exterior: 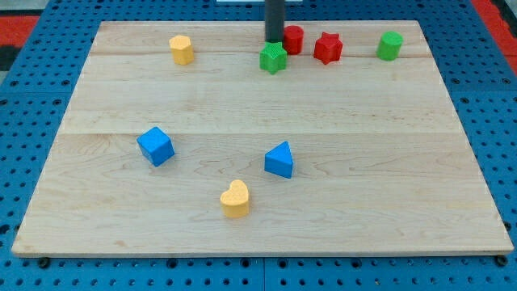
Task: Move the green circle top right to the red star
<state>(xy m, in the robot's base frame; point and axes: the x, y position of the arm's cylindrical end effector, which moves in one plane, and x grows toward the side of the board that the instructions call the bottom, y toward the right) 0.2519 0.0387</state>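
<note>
The green circle (389,45) stands near the board's top right corner. The red star (327,48) lies to its left, a small gap apart. A red round block (293,39) sits left of the red star, and a green star (273,58) lies just below and left of that. My tip (275,40) is at the view's top centre, right at the upper edge of the green star and beside the red round block. It is well to the left of the green circle.
A yellow block (182,49) is at the top left. A blue cube (155,145) lies at middle left, a blue triangle (279,160) near the centre, and a yellow heart (235,199) below them. The wooden board (404,162) rests on a blue pegboard.
</note>
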